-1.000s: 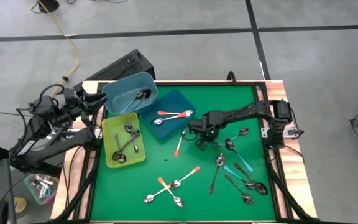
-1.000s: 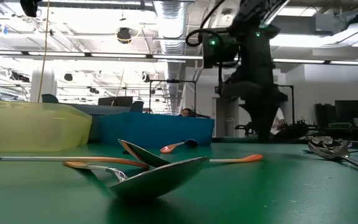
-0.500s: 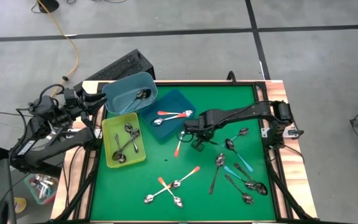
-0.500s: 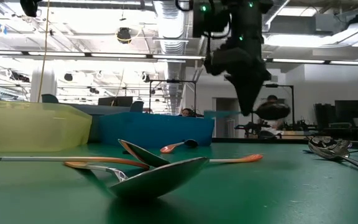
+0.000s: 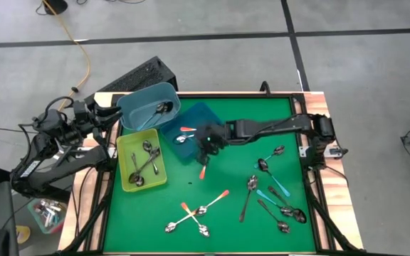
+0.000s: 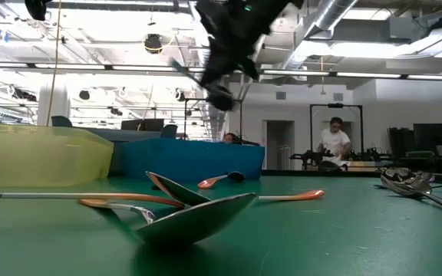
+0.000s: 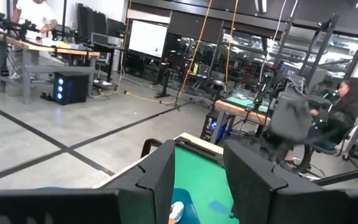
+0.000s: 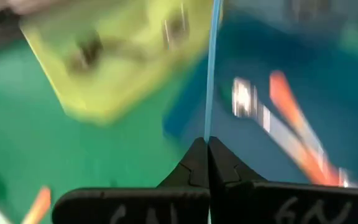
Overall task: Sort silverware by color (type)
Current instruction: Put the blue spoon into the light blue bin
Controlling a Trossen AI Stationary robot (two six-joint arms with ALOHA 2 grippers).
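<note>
My right gripper (image 5: 206, 142) hangs above the near edge of the dark blue tray (image 5: 203, 115), shut on a spoon with a thin light-blue handle (image 8: 211, 68). In the low view the spoon's bowl (image 6: 221, 98) shows below the blurred gripper (image 6: 232, 42). The tray holds orange-handled spoons (image 5: 188, 130). A yellow-green tray (image 5: 125, 146) holds silver spoons, and a light blue tub (image 5: 137, 103) holds two spoons. More spoons lie loose on the green mat (image 5: 262, 121). My left gripper (image 7: 197, 180) waits open at the table's left, by the tub. My right gripper pinches the spoon's light-blue handle (image 8: 208, 121) between its two fingertips (image 8: 225, 165). The fingers slant downward and the handle runs on straight ahead of them. The spoon is lifted clear of the mat, its bowl below the gripper in the low view.
An orange spoon (image 5: 203, 171) lies on the mat just near of my right gripper. More orange ones (image 5: 216, 200) lie toward the near edge. Silver and blue spoons (image 5: 272, 193) are bunched at the near right. A person (image 6: 334, 142) stands in the room beyond.
My right gripper has risen from the mat and gone toward the table's left and far side, over the dark blue tray's near edge, tipping and rolling on the way. The blue-handled spoon has come up with it, lifted clear of the mat.
</note>
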